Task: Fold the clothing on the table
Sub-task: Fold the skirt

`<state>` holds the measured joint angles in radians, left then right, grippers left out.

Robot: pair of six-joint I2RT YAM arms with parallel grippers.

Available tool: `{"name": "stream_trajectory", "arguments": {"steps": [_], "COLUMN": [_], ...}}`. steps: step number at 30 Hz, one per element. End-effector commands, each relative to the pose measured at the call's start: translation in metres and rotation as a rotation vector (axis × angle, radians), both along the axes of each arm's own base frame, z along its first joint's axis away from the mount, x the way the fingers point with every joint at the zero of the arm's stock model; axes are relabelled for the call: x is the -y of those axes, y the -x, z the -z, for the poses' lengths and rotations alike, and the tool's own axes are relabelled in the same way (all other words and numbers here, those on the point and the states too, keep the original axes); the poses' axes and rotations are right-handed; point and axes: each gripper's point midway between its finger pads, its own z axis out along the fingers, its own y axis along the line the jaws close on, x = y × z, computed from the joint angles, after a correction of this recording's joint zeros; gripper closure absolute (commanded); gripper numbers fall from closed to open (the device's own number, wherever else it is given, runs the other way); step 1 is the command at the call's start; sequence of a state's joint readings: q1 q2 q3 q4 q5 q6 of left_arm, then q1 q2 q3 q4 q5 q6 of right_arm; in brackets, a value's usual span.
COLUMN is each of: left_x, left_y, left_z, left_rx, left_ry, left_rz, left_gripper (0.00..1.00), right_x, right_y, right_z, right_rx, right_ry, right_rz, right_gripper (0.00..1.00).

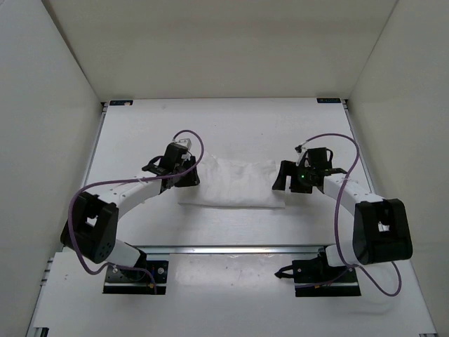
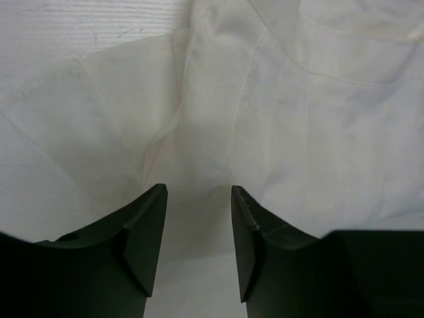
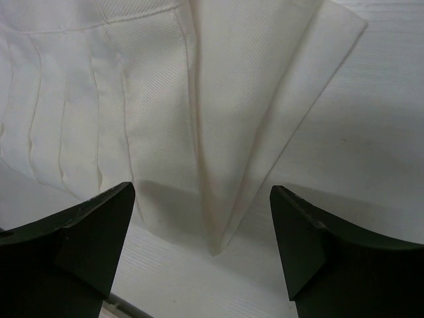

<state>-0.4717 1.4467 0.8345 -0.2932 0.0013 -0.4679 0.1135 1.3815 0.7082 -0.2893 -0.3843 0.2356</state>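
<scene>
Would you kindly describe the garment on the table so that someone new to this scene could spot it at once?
Look at the white table, framed by silver rails. At its middle, between the left gripper and the right gripper, lies the clothing, a flat white band. Unlike the smooth table, it is soft, creased fabric with stitched pleat lines.

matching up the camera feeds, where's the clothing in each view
top external: the clothing lies mid-table, between the left gripper and the right gripper.
left wrist: the clothing fills most of the frame, beyond the left gripper.
right wrist: the clothing is upper left and centre, a folded corner pointing down toward the right gripper.
shared landmark: the table, bare at top left in left wrist, at right in right wrist.
</scene>
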Motion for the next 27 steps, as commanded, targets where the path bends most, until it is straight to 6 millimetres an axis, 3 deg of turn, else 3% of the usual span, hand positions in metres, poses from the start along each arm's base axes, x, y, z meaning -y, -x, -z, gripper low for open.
{"name": "stream_trajectory", "arguments": {"steps": [1, 3, 7, 10, 14, 15, 17, 19, 20, 21, 23, 27], "left_x": [-0.008, -0.007, -0.020, -0.031, -0.033, -0.030, -0.026, -0.021, -0.017, -0.014, -0.008, 0.011], "left_y": [-0.006, -0.004, -0.002, 0.001, 0.001, 0.004, 0.006, 0.009, 0.010, 0.013, 0.012, 0.007], "left_z": [-0.002, -0.001, 0.007, 0.017, 0.025, 0.028, 0.032, 0.038, 0.039, 0.043, 0.047, 0.051], "left_rx": [0.021, 0.017, -0.010, -0.039, -0.060, -0.072, -0.083, -0.099, -0.102, -0.115, -0.130, -0.150], "left_ry": [-0.063, -0.083, -0.134, -0.174, -0.183, -0.178, -0.176, -0.176, -0.166, -0.155, -0.142, -0.119], "left_rz": [-0.024, -0.021, -0.043, -0.058, -0.053, -0.040, -0.022, -0.009, 0.003, 0.015, 0.030, 0.073], "left_gripper": [0.44, 0.36, 0.35, 0.40, 0.54, 0.62, 0.67, 0.72, 0.75, 0.82, 1.00, 1.00], "right_x": [-0.008, -0.010, -0.013, -0.014, -0.014, -0.014, -0.016, -0.019, -0.020, -0.021, -0.025, -0.030], "right_y": [-0.014, -0.014, -0.014, -0.015, -0.020, -0.020, -0.023, -0.028, -0.026, -0.031, -0.040, -0.063], "right_z": [-0.001, 0.007, 0.015, 0.018, 0.022, 0.022, 0.025, 0.024, 0.028, 0.023, 0.011, -0.025], "right_rx": [0.035, 0.013, -0.019, -0.026, -0.034, -0.034, -0.044, -0.046, -0.068, -0.058, -0.040, 0.046], "right_ry": [0.029, 0.044, 0.051, 0.060, 0.045, 0.042, 0.039, 0.046, 0.046, 0.045, 0.036, 0.057], "right_rz": [-0.037, -0.044, -0.066, -0.075, -0.072, -0.073, -0.084, -0.098, -0.100, -0.105, -0.109, -0.123], "right_gripper": [0.19, 0.21, 0.25, 0.29, 0.40, 0.47, 0.60, 0.86, 0.90, 1.00, 1.00, 1.00]}}
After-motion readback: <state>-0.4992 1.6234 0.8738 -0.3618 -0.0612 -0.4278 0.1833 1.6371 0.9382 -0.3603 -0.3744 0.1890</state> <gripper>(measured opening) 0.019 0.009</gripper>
